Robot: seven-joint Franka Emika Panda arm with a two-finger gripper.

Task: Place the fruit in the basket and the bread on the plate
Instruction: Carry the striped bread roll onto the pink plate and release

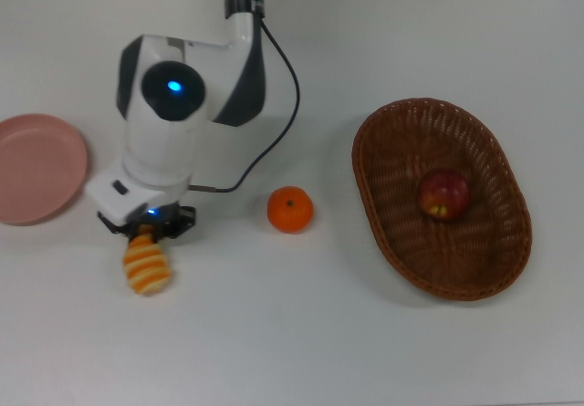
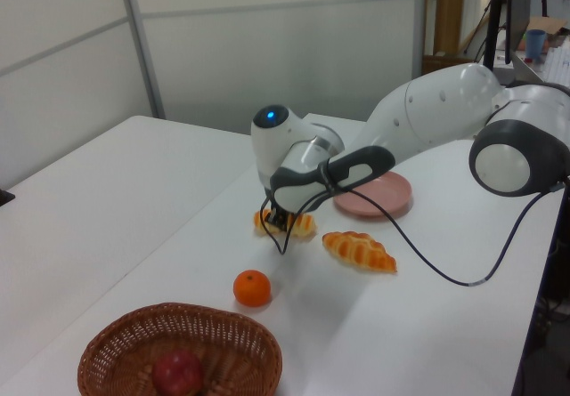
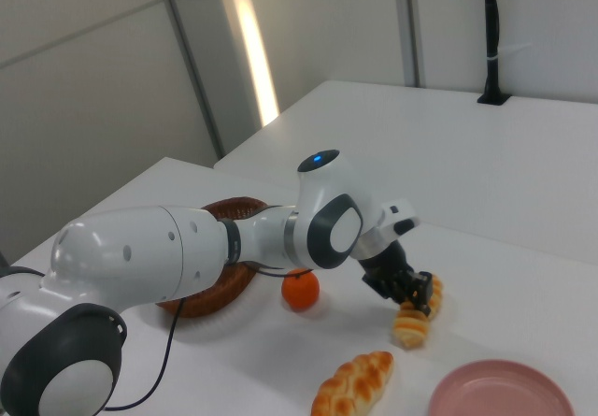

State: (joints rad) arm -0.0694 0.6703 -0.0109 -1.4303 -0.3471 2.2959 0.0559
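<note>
My gripper (image 1: 146, 230) is shut on the middle of the bread, a striped ridged roll (image 1: 147, 265), low over the table. The same gripper (image 3: 419, 291) holds the roll (image 3: 411, 322) in the right view. A second bread piece, a twisted croissant (image 2: 359, 251), lies beside it; the arm hides it in the top view. The orange mandarin (image 1: 290, 210) sits on the table between roll and basket. The red apple (image 1: 444, 194) lies inside the brown wicker basket (image 1: 383, 150). The pink plate (image 1: 36, 167) holds nothing.
A black cable (image 1: 274, 141) loops from the arm down onto the table near the mandarin. The white table (image 1: 292, 333) stretches bare along the top view's lower edge. The arm's bulky white body (image 1: 173, 114) covers the area between plate and mandarin.
</note>
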